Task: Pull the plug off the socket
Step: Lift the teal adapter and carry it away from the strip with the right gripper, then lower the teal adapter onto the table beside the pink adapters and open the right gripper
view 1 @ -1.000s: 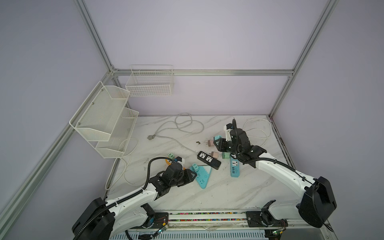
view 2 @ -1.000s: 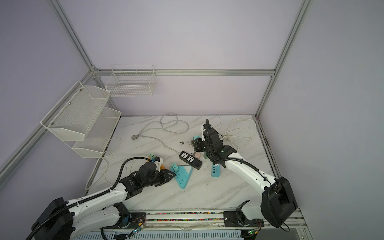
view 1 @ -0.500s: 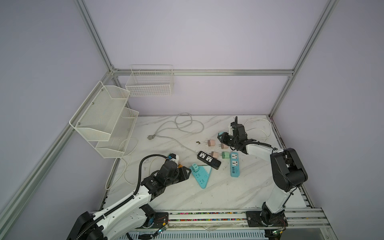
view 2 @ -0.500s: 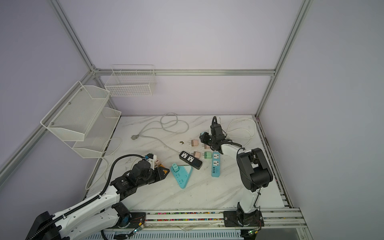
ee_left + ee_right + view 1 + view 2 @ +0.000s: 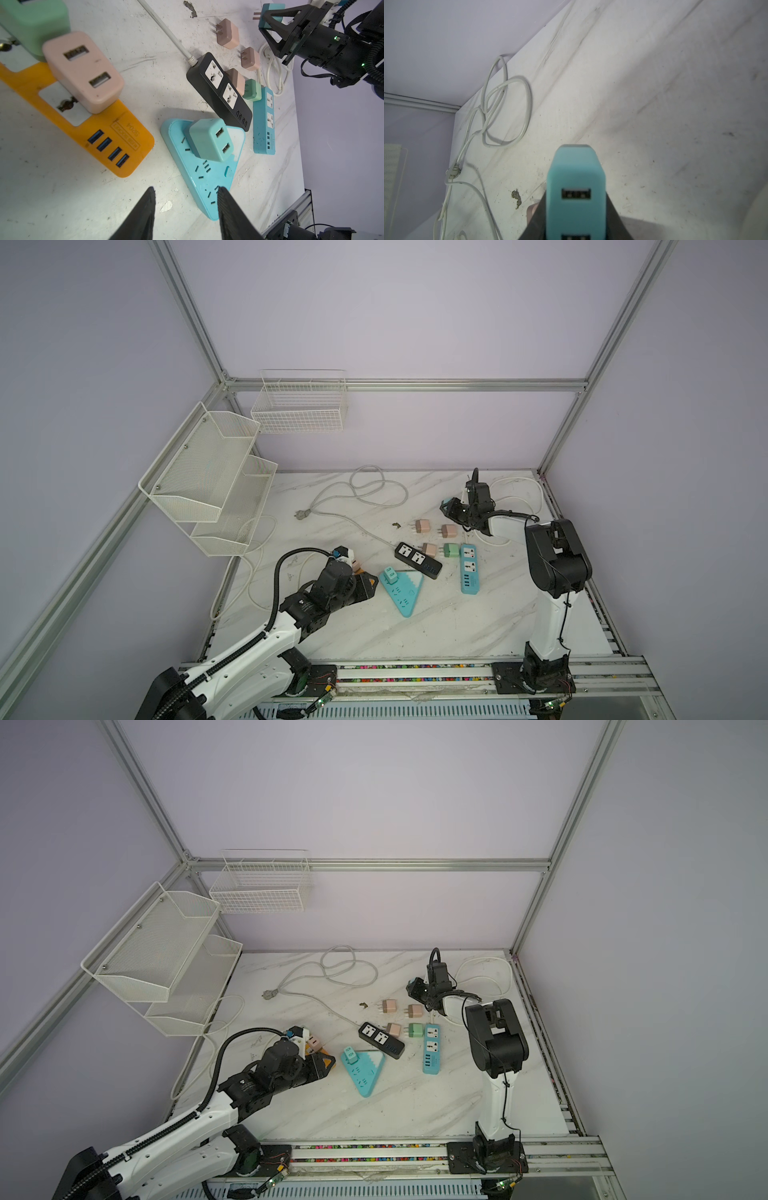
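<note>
Blue plug (image 5: 576, 172) is off any socket, pinched tight in the right gripper (image 5: 453, 508) above the table (image 5: 457, 622). The left gripper (image 5: 186, 189) hangs part open and empty beside the triangular socket strip (image 5: 199, 172). Pulling its seated teal plug (image 5: 207, 141) unbraced may lift the strip.

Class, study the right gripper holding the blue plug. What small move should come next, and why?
Probably lower the plug and release it. The right gripper is shut on the blue plug, whose prongs are bare and clear of any socket. It hangs above the table near two loose pink plugs.
</note>
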Available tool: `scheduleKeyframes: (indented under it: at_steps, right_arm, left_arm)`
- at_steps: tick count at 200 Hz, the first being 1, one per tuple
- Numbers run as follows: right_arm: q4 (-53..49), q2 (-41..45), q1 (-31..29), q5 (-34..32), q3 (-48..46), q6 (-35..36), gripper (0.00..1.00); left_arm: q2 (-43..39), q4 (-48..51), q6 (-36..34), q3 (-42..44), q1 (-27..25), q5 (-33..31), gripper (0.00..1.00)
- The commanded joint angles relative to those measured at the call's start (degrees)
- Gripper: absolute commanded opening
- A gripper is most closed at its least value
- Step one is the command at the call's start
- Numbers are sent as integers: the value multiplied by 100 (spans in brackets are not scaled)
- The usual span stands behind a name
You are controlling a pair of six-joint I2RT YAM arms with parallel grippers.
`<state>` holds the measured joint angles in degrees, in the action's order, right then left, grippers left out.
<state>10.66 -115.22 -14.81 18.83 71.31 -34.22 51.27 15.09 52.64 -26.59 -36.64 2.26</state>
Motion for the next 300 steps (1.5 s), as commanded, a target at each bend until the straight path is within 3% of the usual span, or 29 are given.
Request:
scheduleKeyframes:
  at_steps: [1, 89, 185, 247, 300]
  right_arm:
    - [-43, -75, 31, -153, 148, 70, 15]
    - [-231, -345, 31, -277, 178, 250, 23]
    - [-489, -137, 50, -441, 151, 412, 47]
    - [-1219, 73, 57, -844, 316, 727, 63]
    - [-1750, 543, -187, -1024, 365, 1049, 66]
  left_arm:
    - [32, -117, -169, -309, 52, 11, 50]
    - [185, -268, -131, -189, 112, 73, 53]
    - [310, -326, -105, -223, 183, 106, 55]
    - [331, -367, -48, -215, 215, 113, 56]
    - [263, -432, 98, -152, 235, 187, 58]
